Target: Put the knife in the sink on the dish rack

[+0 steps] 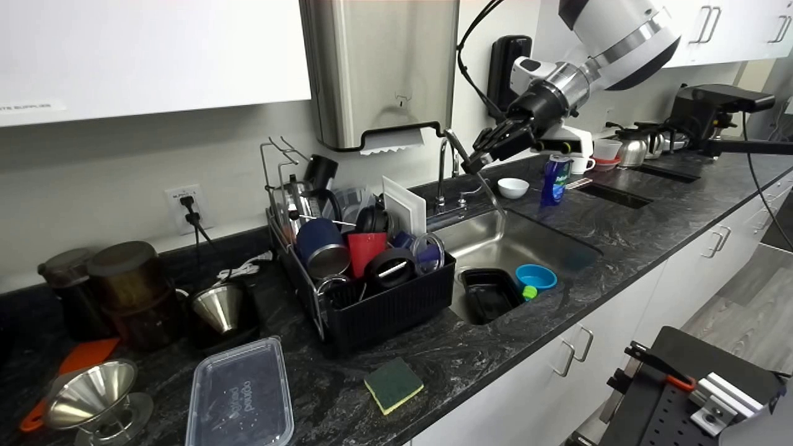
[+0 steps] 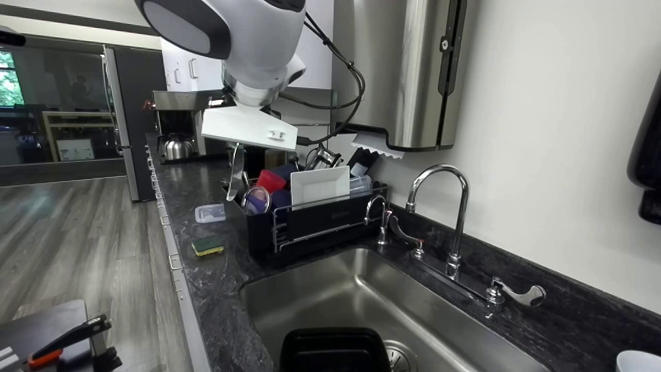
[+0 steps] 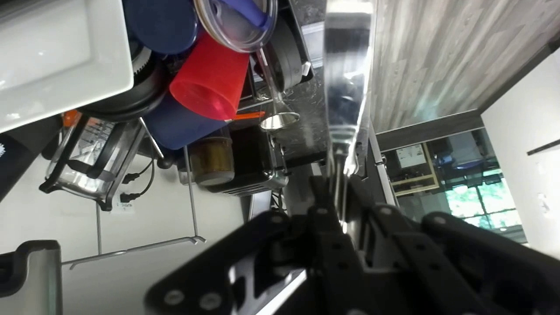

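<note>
A shiny silver knife (image 1: 494, 195) is held by my gripper (image 1: 480, 162). It slants through the fingers, with one part above them and one below. In the wrist view my gripper (image 3: 339, 192) is shut on the knife (image 3: 348, 78), whose broad part points away from the fingers. The knife (image 2: 236, 173) also hangs below the wrist in an exterior view, where the fingers are hidden. The black dish rack (image 1: 390, 316) stands left of the steel sink (image 1: 520, 241). The rack (image 2: 330, 222) and sink (image 2: 304, 294) show in both exterior views. The knife is raised clear of the sink.
The rack is crowded with a white square plate (image 2: 320, 185), a red cup (image 3: 214, 83), mugs and lids. The faucet (image 2: 459, 217) stands behind the sink. A black tray (image 1: 489, 294) and blue bowl (image 1: 536, 277) are in the sink. A paper towel dispenser (image 1: 396, 68) hangs above.
</note>
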Controlling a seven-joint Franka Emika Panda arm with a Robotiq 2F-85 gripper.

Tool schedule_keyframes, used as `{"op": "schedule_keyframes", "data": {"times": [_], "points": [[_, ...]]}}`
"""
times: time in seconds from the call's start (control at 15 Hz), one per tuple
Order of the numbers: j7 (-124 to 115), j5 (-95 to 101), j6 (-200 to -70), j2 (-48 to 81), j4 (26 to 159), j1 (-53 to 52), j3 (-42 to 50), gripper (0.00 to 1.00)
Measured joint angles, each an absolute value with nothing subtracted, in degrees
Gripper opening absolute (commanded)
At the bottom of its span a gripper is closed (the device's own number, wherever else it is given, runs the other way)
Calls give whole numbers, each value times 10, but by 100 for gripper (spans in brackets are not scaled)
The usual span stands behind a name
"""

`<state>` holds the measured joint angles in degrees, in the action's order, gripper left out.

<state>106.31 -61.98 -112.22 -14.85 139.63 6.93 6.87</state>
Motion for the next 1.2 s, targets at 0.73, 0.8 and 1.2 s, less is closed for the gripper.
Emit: {"op": "schedule_keyframes", "data": {"times": [0.73, 0.8, 1.2], "points": [[1069, -679, -1250, -213, 1428, 16, 18, 4], [1069, -680, -1258, -216, 1430, 14, 15, 4], [1069, -680, -1267, -217, 1435, 12, 11, 14]]}}
